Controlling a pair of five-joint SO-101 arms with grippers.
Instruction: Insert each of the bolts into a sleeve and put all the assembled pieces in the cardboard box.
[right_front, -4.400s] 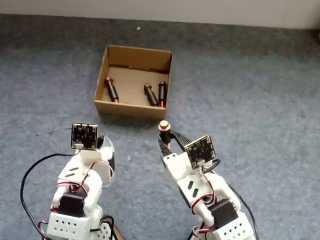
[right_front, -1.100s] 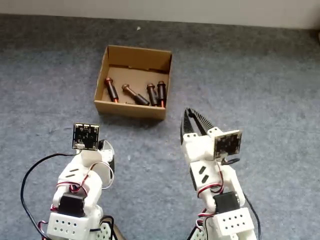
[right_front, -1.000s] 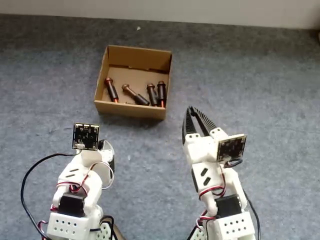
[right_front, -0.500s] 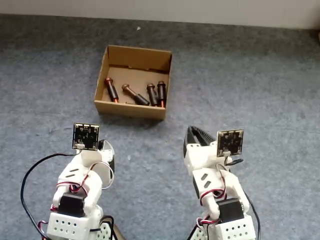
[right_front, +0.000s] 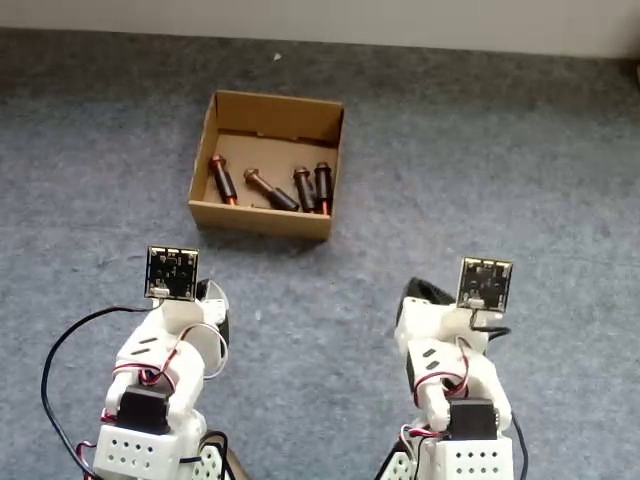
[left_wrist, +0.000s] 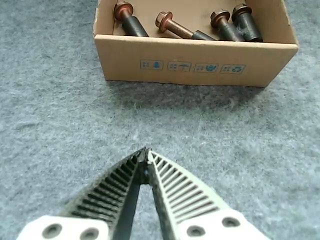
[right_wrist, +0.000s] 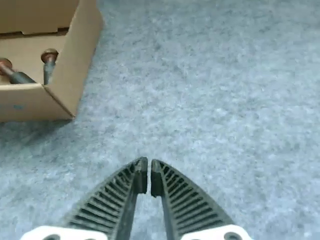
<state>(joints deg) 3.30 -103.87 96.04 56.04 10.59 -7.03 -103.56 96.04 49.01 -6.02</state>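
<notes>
The cardboard box (right_front: 262, 219) stands on the grey carpet beyond both arms. Several copper-headed bolts in dark sleeves (right_front: 270, 193) lie side by side on its floor. In the left wrist view the box (left_wrist: 195, 66) is straight ahead with the assembled pieces (left_wrist: 182, 29) inside. My left gripper (left_wrist: 145, 153) is shut and empty, a short way back from the box's front wall. My right gripper (right_wrist: 148, 164) is shut with nothing in it, over bare carpet and off the box's near right corner (right_wrist: 75, 60). Four bolt heads (right_wrist: 48, 56) show over that wall.
Grey carpet (right_front: 520, 180) stretches around the box and to the right. The left arm (right_front: 168, 340) and the right arm (right_front: 455, 345) are folded back near the front edge. A pale wall strip (right_front: 400, 20) runs along the far side.
The right arm carried a bolt piece to the box, where one more piece now lies. It has drawn back toward its base and its fingers have closed. The left arm kept still.
</notes>
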